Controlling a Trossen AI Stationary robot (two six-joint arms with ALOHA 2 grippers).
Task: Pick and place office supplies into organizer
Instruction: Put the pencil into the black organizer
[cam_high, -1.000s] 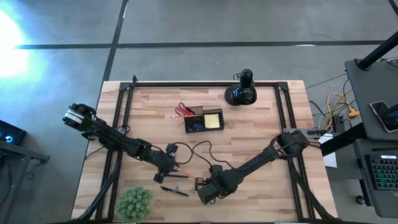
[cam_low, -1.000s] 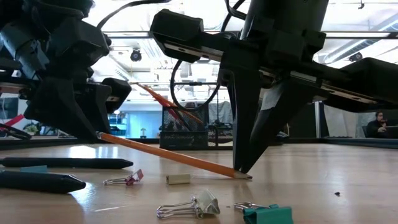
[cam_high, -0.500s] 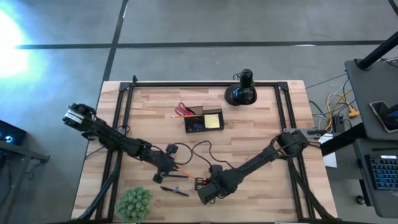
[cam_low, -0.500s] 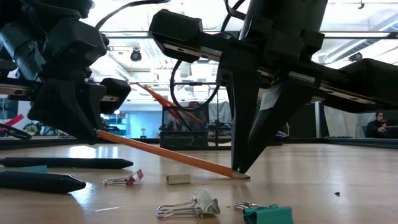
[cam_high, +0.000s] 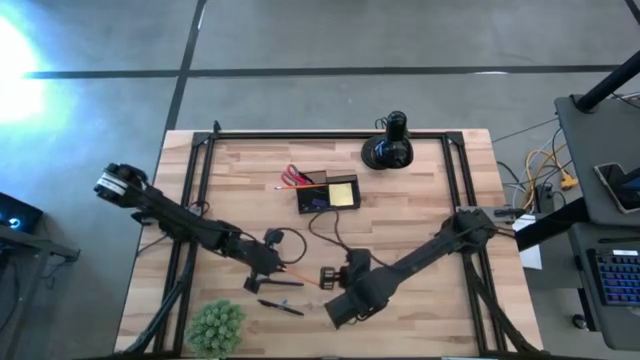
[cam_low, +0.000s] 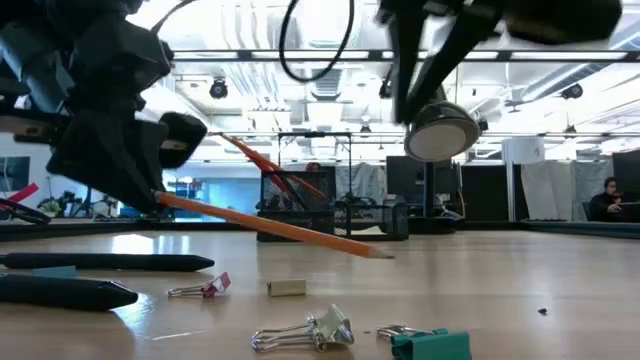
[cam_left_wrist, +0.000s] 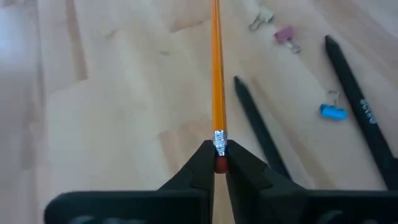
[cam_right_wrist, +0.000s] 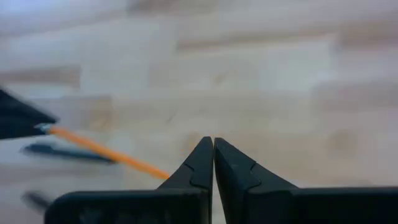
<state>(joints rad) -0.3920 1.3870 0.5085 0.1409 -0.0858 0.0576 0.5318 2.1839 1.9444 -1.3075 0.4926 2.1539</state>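
I have the pencil (cam_left_wrist: 217, 74) pinched at its eraser end in the left claw (cam_left_wrist: 219, 163), near the table's (cam_high: 420, 220) front edge, tip hanging free; the right claw (cam_right_wrist: 213, 163) is shut on nothing just beside it; the organizer (cam_high: 327, 194) sits toward the back edge; gripped so far back, the pencil could swivel or slip during the carry.
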